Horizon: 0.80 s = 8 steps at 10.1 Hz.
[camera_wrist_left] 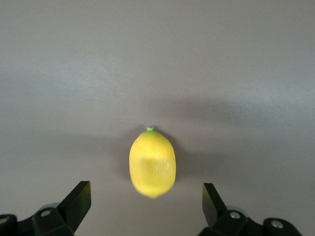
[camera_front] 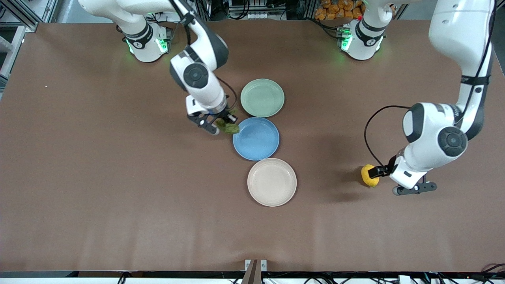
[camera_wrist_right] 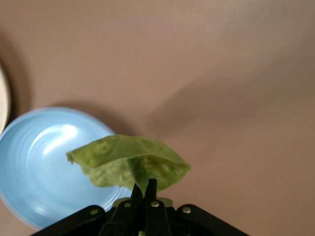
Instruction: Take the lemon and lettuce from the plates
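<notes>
Broadly, the brown table (camera_front: pixel 98 177) carries three plates in a line at its middle: a mint plate (camera_front: pixel 262 98) farthest from the front camera, a blue plate (camera_front: pixel 256 138) touching it, and a cream plate (camera_front: pixel 272 182) nearest; all three show nothing lying in them. Right gripper (camera_front: pixel 218 124) hangs over the table just beside the blue plate's rim, toward the right arm's end, its fingers pinched together on the stem of the lettuce (camera_wrist_right: pixel 129 164), which droops clear of any surface. Left gripper (camera_wrist_left: pixel 147 199) hovers well above the table toward the left arm's end of the table, well apart from the plates, its fingers spread wide to either side of the lemon (camera_wrist_left: pixel 152 162); the lemon appears to rest on the bare table with gaps on both sides, so it is probably released. Judged from this layout, both items are off their plates; setting the lettuce down seems to be what remains.
</notes>
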Each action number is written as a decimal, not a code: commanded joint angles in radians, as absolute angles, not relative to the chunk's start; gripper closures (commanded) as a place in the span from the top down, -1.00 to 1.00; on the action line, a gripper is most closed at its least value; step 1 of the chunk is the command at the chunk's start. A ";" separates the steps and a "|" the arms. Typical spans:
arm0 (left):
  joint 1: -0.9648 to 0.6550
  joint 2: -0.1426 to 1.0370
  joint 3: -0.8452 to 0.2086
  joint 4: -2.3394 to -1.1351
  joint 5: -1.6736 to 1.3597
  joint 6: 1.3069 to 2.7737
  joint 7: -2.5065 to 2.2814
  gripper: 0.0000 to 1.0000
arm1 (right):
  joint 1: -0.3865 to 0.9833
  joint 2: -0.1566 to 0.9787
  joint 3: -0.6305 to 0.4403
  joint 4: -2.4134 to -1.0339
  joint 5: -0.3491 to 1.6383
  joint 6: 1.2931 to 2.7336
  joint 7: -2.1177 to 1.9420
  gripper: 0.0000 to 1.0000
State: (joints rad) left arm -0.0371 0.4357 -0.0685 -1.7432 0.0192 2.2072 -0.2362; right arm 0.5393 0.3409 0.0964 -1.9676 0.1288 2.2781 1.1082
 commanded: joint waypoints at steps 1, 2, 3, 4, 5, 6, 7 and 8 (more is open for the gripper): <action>0.043 0.332 -0.150 -1.758 0.023 2.117 -0.226 1.00 | 0.412 0.325 0.103 -1.968 0.094 2.220 0.955 -1.00; 0.038 0.295 -0.152 -1.758 0.006 2.087 -0.225 1.00 | 0.356 0.333 0.101 -1.967 0.075 2.220 0.904 -1.00; 0.038 0.261 -0.152 -1.758 -0.008 2.044 -0.225 1.00 | 0.294 0.344 0.103 -1.967 0.039 2.232 0.841 -1.00; 0.037 0.227 -0.152 -1.756 -0.017 2.013 -0.225 1.00 | 0.228 0.348 0.103 -1.967 0.005 2.233 0.768 -1.00; 0.037 0.195 -0.152 -1.743 -0.018 1.966 -0.225 1.00 | 0.165 0.348 0.103 -1.967 -0.006 2.232 0.667 -1.00; 0.035 0.177 -0.152 -1.709 -0.018 1.897 -0.227 1.00 | 0.081 0.357 0.103 -1.965 -0.008 2.238 0.541 -1.00; 0.035 0.161 -0.152 -1.660 -0.018 1.817 -0.229 1.00 | 0.011 0.367 0.103 -1.962 -0.009 2.252 0.415 -1.00; 0.034 0.146 -0.152 -1.625 -0.017 1.749 -0.227 1.00 | -0.029 0.374 0.101 -1.954 -0.020 2.259 0.334 -1.00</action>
